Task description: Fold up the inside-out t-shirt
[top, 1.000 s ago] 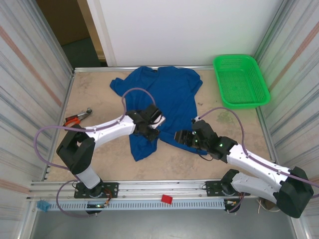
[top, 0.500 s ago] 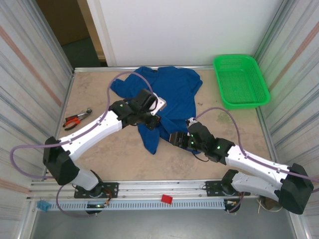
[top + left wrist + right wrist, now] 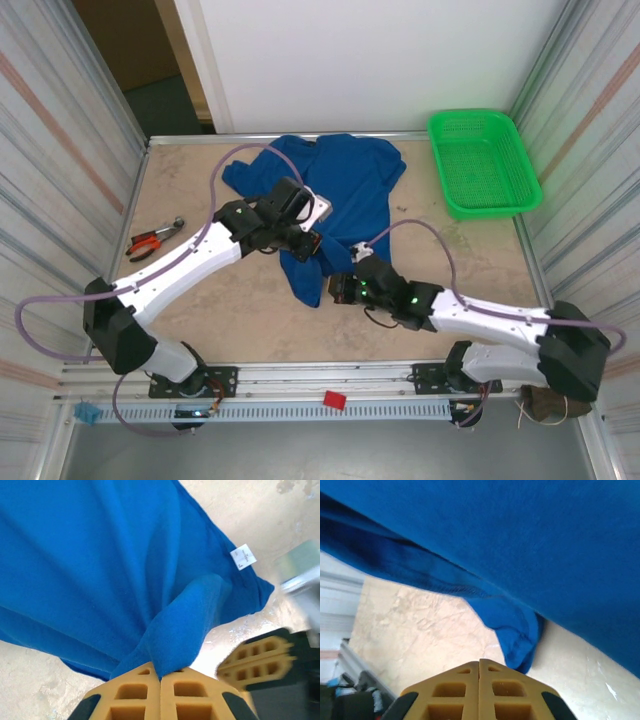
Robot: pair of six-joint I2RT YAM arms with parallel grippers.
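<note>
A stained beige table (image 3: 200, 320) is boxed in by ribbed side panels and a white wall at the top of the frame, and the blue t-shirt (image 3: 350, 185) lies rumpled at upper centre, a narrow tail trailing down to mid-frame. The left wrist view shows the left gripper (image 3: 160, 672) clamped on a bunched fold, with a white label (image 3: 243, 557) at upper right. The right wrist view shows the right gripper (image 3: 479, 664) with its jaws pressed together just under a drooping hem, and I cannot tell whether it has caught any cloth. From overhead, a green basket (image 3: 484, 160) sits at upper right and pliers (image 3: 152, 238) at the left, while the left arm covers part of the shirt's tail.
</note>
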